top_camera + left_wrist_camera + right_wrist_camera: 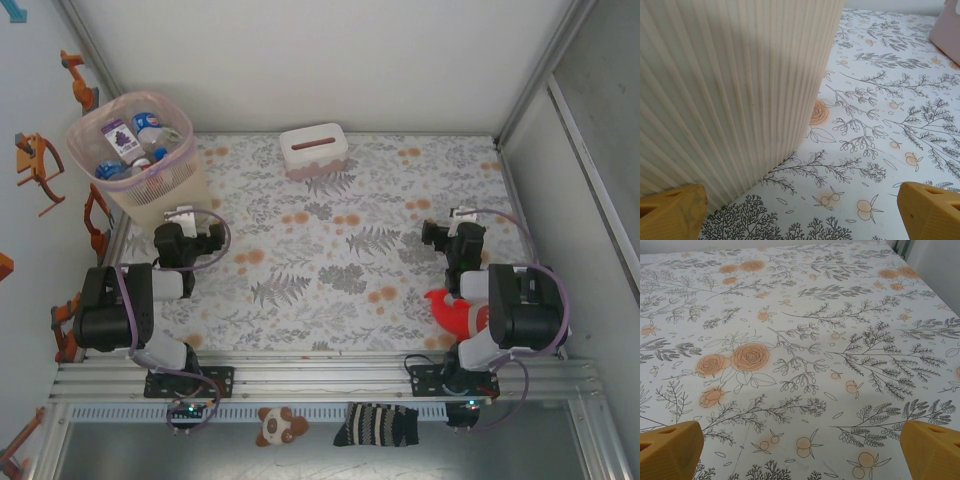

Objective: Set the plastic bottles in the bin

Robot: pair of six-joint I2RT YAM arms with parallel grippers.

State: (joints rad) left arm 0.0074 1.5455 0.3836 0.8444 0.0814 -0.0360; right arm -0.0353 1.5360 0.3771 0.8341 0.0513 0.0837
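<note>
The pinkish-beige bin (160,190) stands at the table's far left corner. Several plastic bottles (135,140) with purple, blue and white labels lie inside it. My left gripper (185,215) sits just in front of the bin, open and holding nothing; in the left wrist view its ribbed wall (725,95) rises close ahead on the left, between wide-set orange fingertips (672,212). My right gripper (462,215) hangs open over bare flowered cloth on the right side, its orange fingertips (932,447) far apart with nothing between them.
A white tissue box (314,150) stands at the back centre. A red plush shark (452,312) lies by the right arm's base. A small bear toy (280,425) and a striped sock (376,424) lie below the front rail. Walls close in on three sides.
</note>
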